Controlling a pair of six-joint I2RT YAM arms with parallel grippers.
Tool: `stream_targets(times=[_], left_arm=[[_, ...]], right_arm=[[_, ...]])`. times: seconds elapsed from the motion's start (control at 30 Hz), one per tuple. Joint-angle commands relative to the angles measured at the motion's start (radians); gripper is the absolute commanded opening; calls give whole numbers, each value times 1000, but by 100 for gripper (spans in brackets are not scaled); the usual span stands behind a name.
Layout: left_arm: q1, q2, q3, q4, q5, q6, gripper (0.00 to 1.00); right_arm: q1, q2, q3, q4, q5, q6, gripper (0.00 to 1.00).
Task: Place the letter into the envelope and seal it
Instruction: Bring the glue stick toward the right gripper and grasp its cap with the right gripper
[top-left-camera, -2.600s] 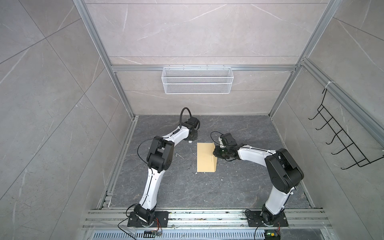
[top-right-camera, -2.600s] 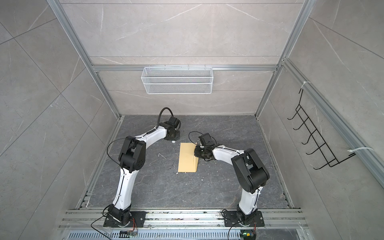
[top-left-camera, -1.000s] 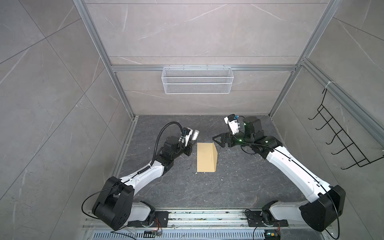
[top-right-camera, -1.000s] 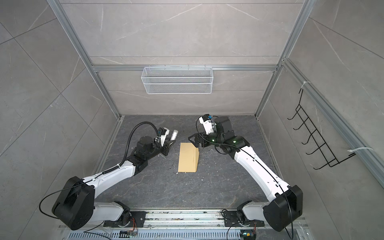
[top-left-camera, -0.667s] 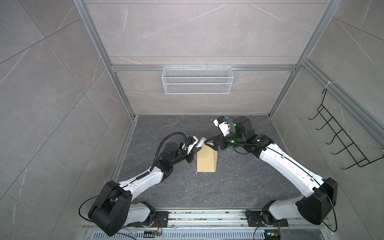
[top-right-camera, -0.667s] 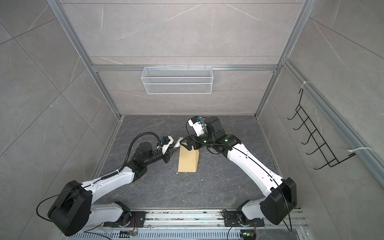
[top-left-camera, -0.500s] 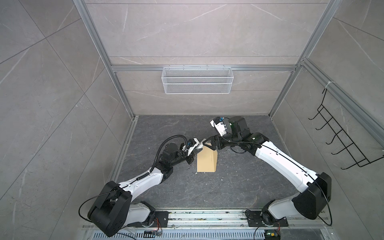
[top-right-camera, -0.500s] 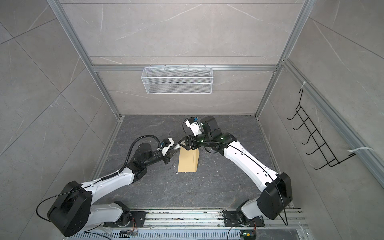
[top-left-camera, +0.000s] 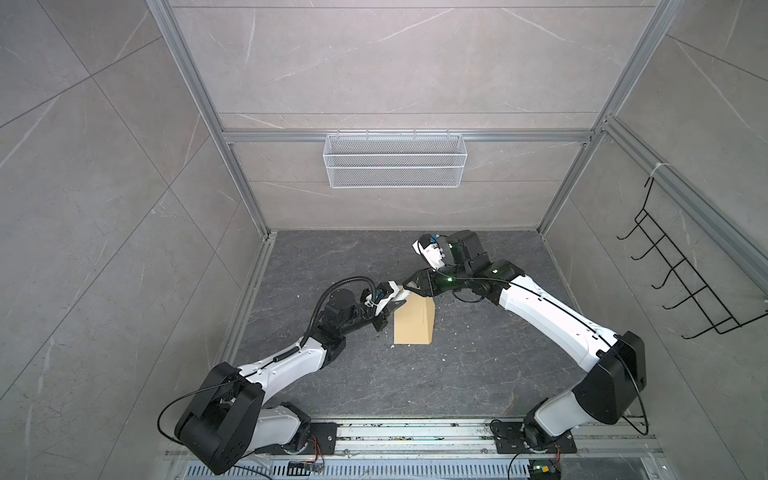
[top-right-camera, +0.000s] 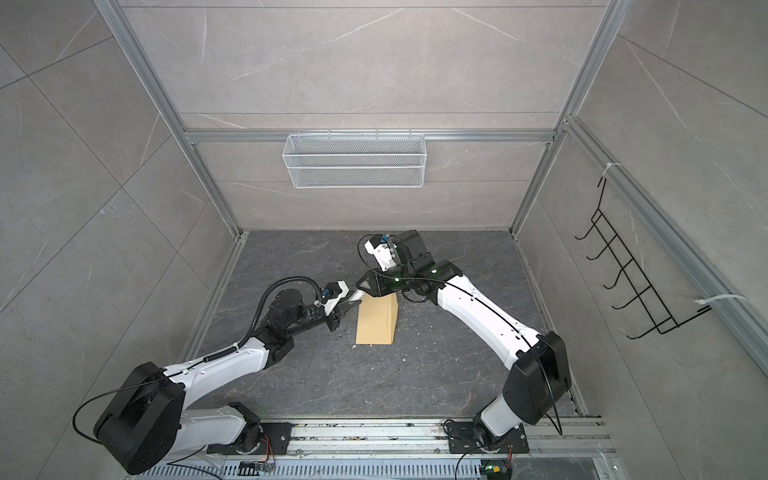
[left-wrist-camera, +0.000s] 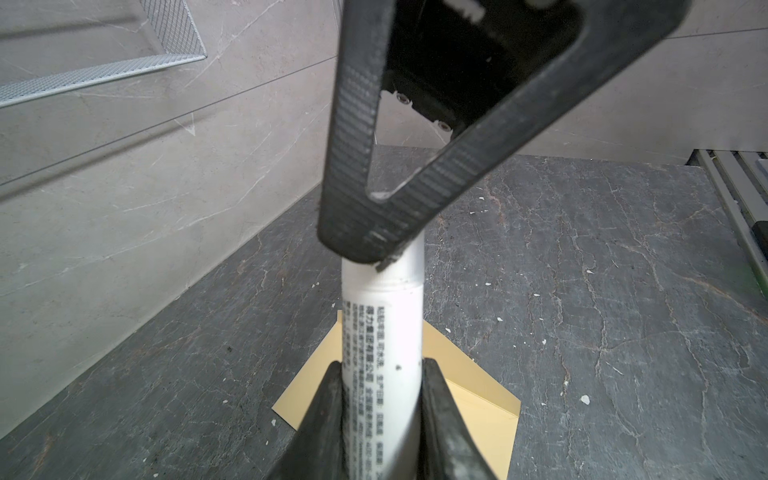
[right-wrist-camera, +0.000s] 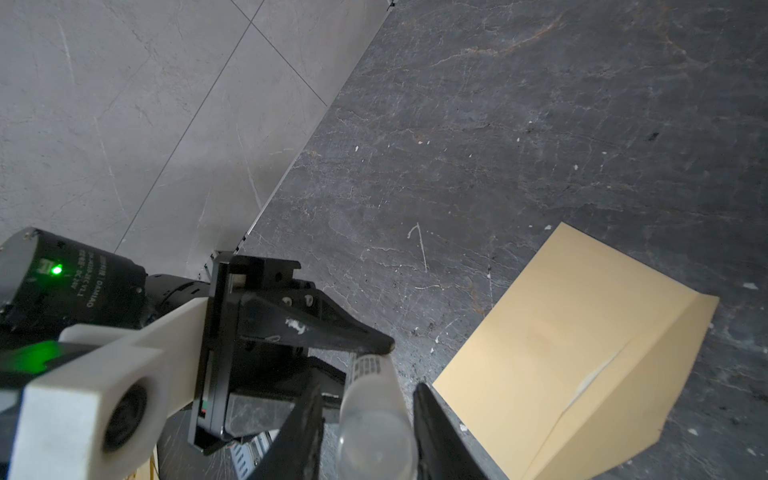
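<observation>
Manila envelope (top-left-camera: 413, 322) lies mid-surface (top-left-camera: 457, 374), flap up on its right, no letter in sight, likely inside, so you're at sealing: left claw (left-wrist-camera: 382, 370) clamps the glue stick (left-wrist-camera: 382, 332), right claw (right-wrist-camera: 368, 388) pinches its cap (right-wrist-camera: 374, 436); pull it straight off next.

Loads of open bench (top-left-camera: 415, 382) in front of the envelope (top-left-camera: 413, 324). Cramped over its far left corner: left fingers (left-wrist-camera: 322, 419) and right fingers (left-wrist-camera: 353, 145) bunched on one glue stick (left-wrist-camera: 382, 332).

The dark marbled tabletop (top-left-camera: 457, 374) bears the yellow-tan envelope (top-left-camera: 413, 328) and scattered white flecks (left-wrist-camera: 585, 400).
</observation>
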Motion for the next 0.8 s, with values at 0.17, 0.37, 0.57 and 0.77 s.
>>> stream_targets(times=[0.17, 0.37, 0.57, 0.77], left_arm=[[-4, -26, 27, 36, 18, 12, 0], [-4, -15, 50, 36, 29, -26, 26], [-4, 5, 68, 36, 42, -34, 43], [-4, 19, 81, 28, 53, -35, 42]], right_arm=[[7, 14, 16, -30, -3, -3, 8], [9, 13, 3, -9, -13, -6, 0], [10, 11, 4, -5, -18, -6, 0], [14, 13, 3, -5, -20, -5, 0]])
